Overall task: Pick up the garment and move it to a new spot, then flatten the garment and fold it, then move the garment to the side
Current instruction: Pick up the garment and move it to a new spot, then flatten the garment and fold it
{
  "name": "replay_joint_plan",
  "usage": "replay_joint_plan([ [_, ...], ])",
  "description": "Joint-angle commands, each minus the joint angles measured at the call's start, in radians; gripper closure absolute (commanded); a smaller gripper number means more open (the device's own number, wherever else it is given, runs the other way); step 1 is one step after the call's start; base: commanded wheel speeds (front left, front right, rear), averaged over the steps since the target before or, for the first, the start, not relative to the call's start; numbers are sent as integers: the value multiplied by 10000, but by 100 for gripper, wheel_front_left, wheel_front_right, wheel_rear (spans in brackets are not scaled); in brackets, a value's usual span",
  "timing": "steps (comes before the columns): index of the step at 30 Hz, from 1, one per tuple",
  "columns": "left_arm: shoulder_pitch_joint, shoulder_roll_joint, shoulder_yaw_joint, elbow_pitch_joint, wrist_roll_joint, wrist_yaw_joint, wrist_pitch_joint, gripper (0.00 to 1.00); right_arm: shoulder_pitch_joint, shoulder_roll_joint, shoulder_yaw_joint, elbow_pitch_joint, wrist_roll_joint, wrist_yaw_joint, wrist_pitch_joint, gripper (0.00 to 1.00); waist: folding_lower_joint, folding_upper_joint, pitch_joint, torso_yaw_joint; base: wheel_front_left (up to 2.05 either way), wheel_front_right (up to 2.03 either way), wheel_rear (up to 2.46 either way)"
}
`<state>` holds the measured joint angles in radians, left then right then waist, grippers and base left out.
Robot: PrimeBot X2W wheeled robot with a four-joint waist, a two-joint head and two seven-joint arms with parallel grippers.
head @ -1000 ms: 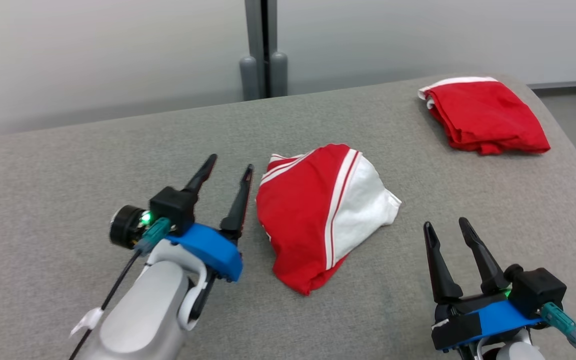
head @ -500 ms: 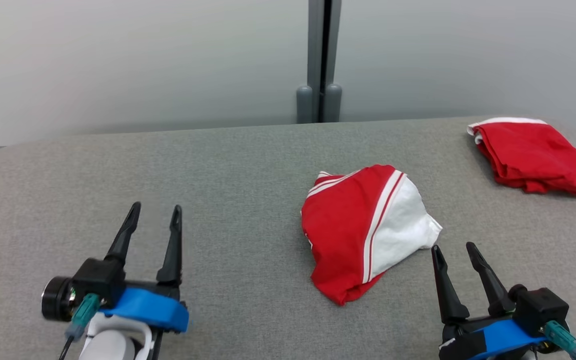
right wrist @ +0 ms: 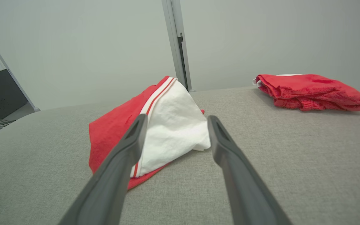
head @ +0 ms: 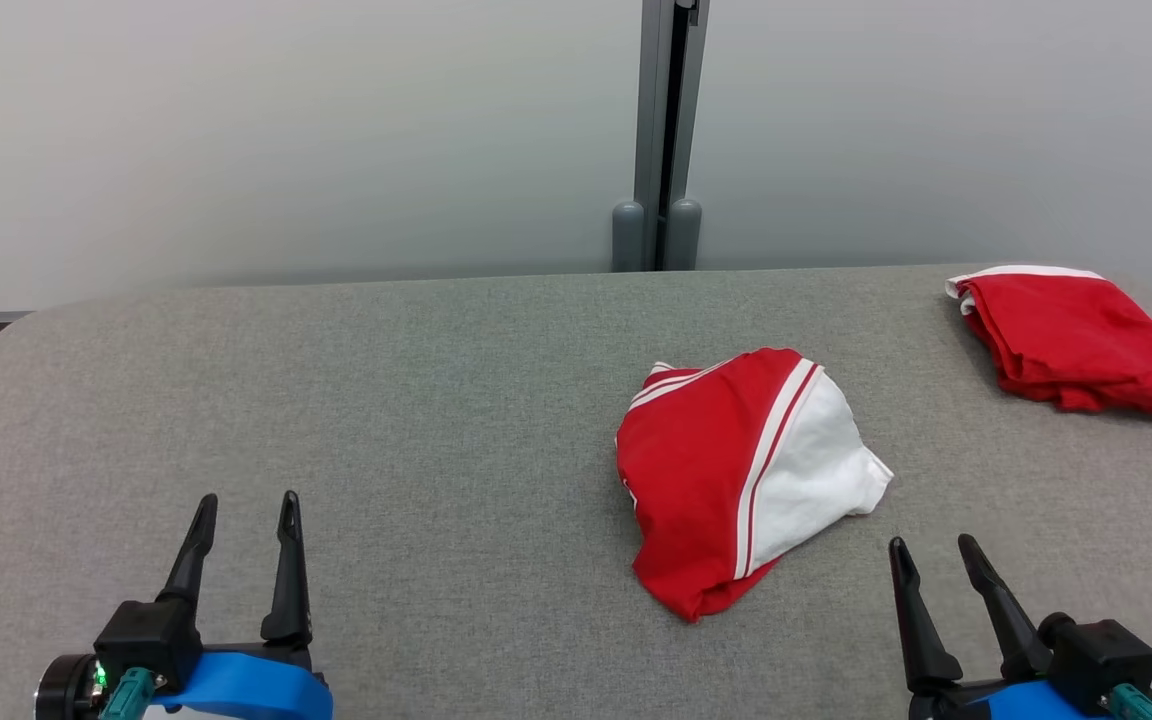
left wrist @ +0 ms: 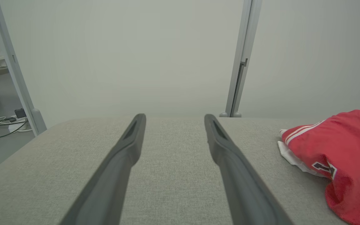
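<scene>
The garment [head: 751, 500], red with a white panel and white stripes, lies bunched and folded over on the grey padded table [head: 386, 400], right of the middle. In the left wrist view a dark printed mark shows on its red side (too little of it to read). The right gripper [head: 932, 543] is nearest, just beside the white corner but apart from it, its fingers spread and holding nothing. In the right wrist view the white panel lies between and beyond the two fingers. The left gripper [head: 247, 500] is well apart from the cloth, over the table's near left part, its fingers likewise spread and empty. A second red garment [head: 1076, 340], folded, rests at the table's far right corner. Behind the table a grey post [head: 669, 130] stands against a pale wall [head: 236, 130].
</scene>
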<state>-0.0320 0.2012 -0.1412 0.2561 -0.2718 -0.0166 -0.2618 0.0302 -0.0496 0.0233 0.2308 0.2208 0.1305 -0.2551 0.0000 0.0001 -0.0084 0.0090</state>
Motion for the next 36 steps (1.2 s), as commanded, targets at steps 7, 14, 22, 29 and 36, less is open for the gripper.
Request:
replay_joint_plan([
  [7, -37, -260, 398, 192, 366, -268, -45, 0, 426, -19, -157, -157, -57, 5, 65, 0, 0, -1, -18, -177, 0, 0, 0],
  [14, -53, -394, 583, 276, 631, -433, -43, 0, 427, -18, -173, -247, -35, 3, 125, 0, 0, -1, -3, -300, 0, 0, 0],
  [22, -51, -557, 759, 338, 848, -551, -43, 0, 434, -18, -191, -285, -75, 5, 158, 0, 0, -1, -18, -315, 0, 0, 0],
  [29, -89, -653, 871, 392, 969, -644, -43, 0, 407, -19, -157, -249, -83, 3, 218, 0, 0, -1, -11, -293, 0, 0, 0],
  [36, -137, -741, 951, 430, 1068, -710, -44, 0, -214, -220, -81, -293, -73, 5, 337, 0, 0, -1, 48, -265, 0, 0, 0],
])
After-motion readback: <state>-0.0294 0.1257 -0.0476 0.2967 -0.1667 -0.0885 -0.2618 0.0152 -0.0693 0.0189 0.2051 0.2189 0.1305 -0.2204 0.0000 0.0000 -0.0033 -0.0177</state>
